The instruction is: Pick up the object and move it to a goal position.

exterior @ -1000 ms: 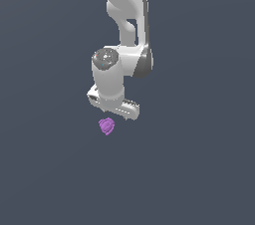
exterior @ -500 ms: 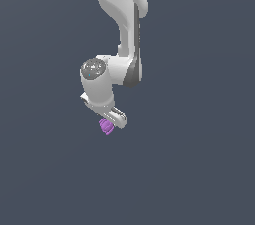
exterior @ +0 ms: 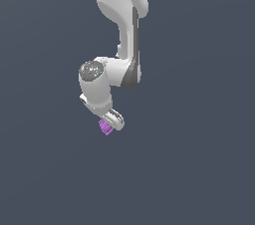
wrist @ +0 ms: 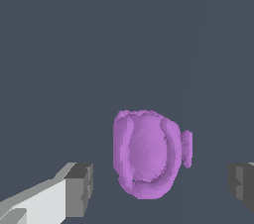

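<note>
Grey backdrop; object (wrist: 147, 154) between pincer (wrist: 161, 188) fingers.

Purple ridged object (wrist: 147, 154) btwn open pincer (wrist: 158, 188) pads.

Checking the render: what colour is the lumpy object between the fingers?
Bright purple object, one flat shade with ridges; clearest in the wrist view.

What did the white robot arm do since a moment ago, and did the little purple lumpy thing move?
The white robot arm swung toward the exterior view's left and its gripper tilted over the small purple lumpy object. The wrist view shows the fingers open on either side of it, with gaps. The object stayed put, ungrasped.
</note>
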Tool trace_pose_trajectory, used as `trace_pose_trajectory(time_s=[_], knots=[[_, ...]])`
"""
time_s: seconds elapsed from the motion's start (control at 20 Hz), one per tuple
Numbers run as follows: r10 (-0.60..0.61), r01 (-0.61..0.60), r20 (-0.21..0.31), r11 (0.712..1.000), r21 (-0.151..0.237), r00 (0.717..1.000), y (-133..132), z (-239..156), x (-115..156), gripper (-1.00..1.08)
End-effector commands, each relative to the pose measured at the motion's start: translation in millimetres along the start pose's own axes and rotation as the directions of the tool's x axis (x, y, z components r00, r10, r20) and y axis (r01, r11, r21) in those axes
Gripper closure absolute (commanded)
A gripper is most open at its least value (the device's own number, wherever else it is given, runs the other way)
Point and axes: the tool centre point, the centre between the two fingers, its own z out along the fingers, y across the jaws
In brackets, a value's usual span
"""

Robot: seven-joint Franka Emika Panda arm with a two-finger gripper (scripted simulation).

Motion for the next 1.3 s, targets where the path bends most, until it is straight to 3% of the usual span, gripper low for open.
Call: trace_pose_trajectory(time_s=[0.0,0.6,0.65,1.25], knots=[[0.001,-0.001,0.001,1.0,-0.001,1.0,0.5,6.9,-0.2,-0.92],[0.006,-0.006,0.0,1.0,0.0,1.0,0.7,47.6,0.4,-0.92],[0.006,-0.006,0.0,1.0,0.0,1.0,0.7,47.6,0.4,1.08],[0.005,-0.005,-0.001,1.0,0.0,1.0,-0.4,46.4,-0.5,1.08]])
